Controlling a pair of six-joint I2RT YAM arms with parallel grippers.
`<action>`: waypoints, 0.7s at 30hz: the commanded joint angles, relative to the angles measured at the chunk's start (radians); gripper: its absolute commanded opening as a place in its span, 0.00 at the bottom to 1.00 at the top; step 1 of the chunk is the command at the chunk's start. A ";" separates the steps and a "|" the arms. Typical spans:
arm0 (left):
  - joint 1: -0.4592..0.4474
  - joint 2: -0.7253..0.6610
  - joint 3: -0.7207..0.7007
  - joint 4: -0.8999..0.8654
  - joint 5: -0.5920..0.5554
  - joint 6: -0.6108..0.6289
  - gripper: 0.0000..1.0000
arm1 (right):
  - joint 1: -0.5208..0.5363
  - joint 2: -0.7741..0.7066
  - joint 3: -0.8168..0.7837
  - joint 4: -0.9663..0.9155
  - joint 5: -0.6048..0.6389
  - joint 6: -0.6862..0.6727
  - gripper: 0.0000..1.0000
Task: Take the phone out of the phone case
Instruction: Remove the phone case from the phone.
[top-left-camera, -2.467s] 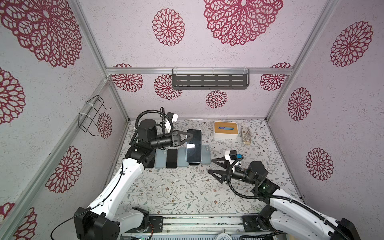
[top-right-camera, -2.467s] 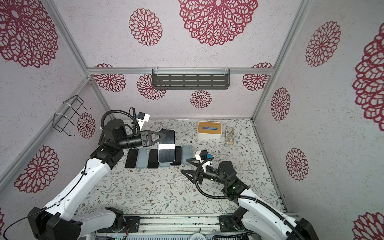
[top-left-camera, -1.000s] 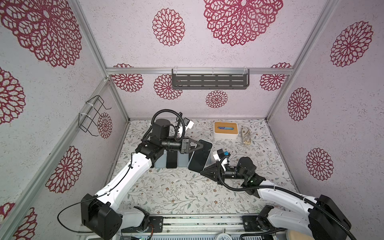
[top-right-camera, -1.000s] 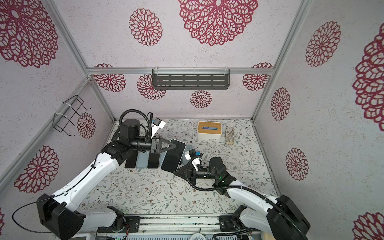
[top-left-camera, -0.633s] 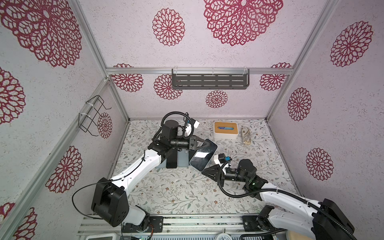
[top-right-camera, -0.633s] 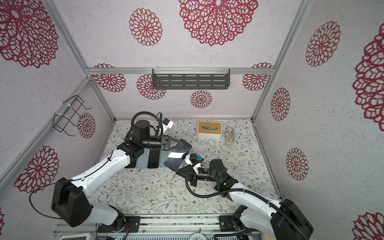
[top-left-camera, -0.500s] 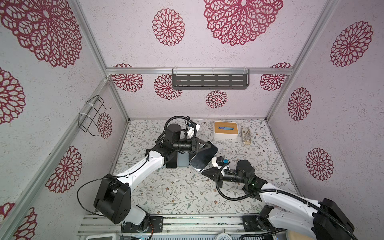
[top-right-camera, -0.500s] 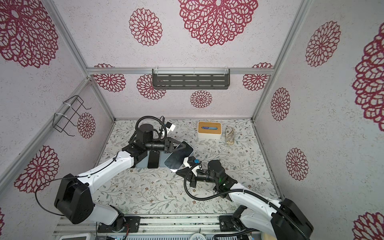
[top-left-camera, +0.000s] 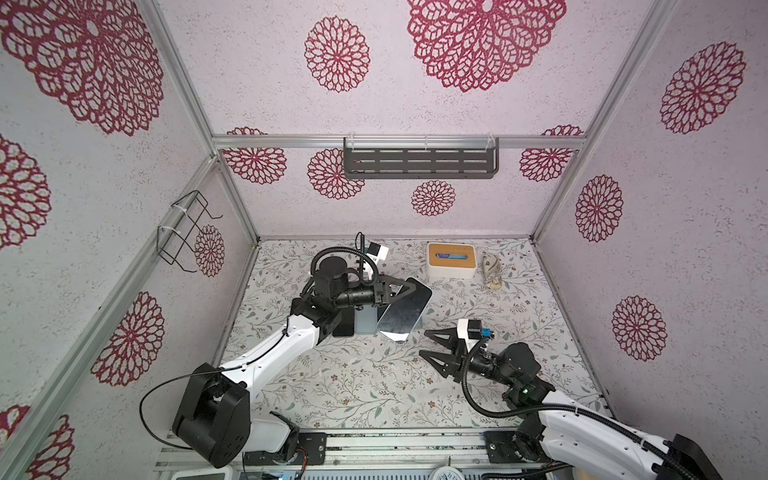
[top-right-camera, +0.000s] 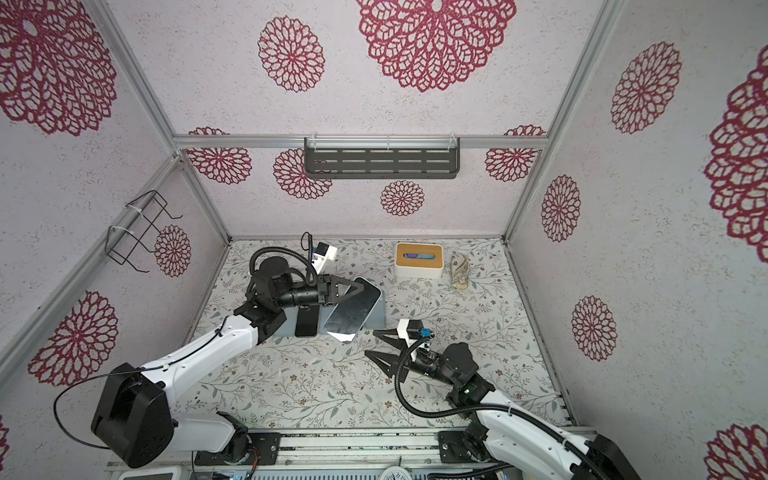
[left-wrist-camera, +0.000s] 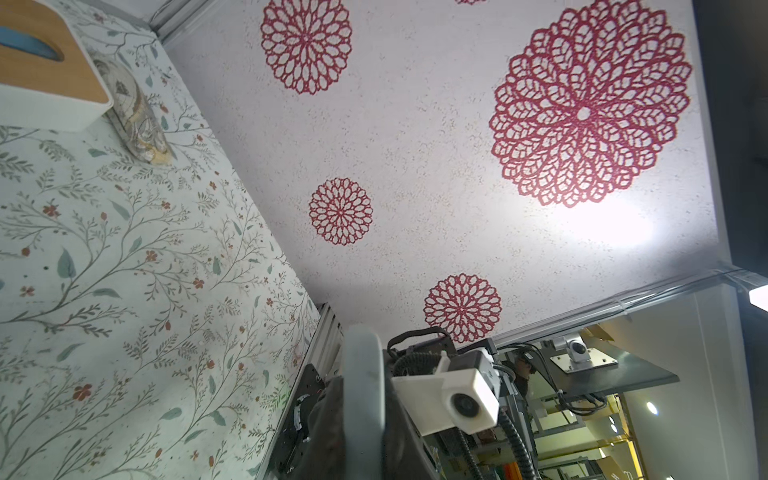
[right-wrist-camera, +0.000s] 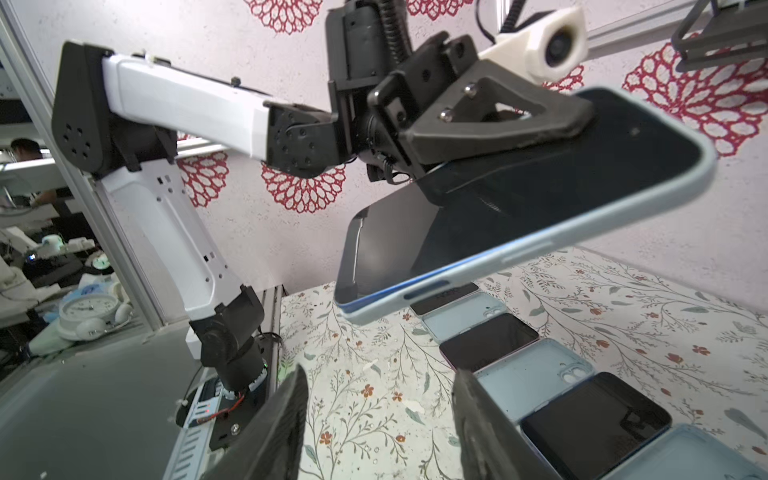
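Left gripper (top-left-camera: 409, 287) clamps the phone (top-left-camera: 402, 313) edge aloft; right gripper (top-left-camera: 424, 343) gapes nearby.

The dark-screened phone (top-left-camera: 405, 309) hangs tilted in mid-air, screen up, inside its pale blue case (right-wrist-camera: 648, 195).

Pale blue phone case (right-wrist-camera: 602, 205), black phone (right-wrist-camera: 561, 178) screen. Table (top-left-camera: 353, 382) white w/ green leaves, red blooms. Walls (top-left-camera: 374, 104) off-white w/ crimson rosettes. Box (top-left-camera: 451, 272) white, tan top.
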 joint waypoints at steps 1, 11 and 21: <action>-0.002 -0.031 -0.018 0.234 -0.029 -0.076 0.00 | -0.002 0.065 0.044 0.144 0.024 0.211 0.60; -0.017 -0.060 -0.061 0.293 -0.064 -0.087 0.00 | 0.001 0.131 0.087 0.268 -0.007 0.337 0.61; -0.021 -0.062 -0.060 0.317 -0.069 -0.108 0.00 | 0.003 0.201 0.106 0.277 -0.011 0.343 0.57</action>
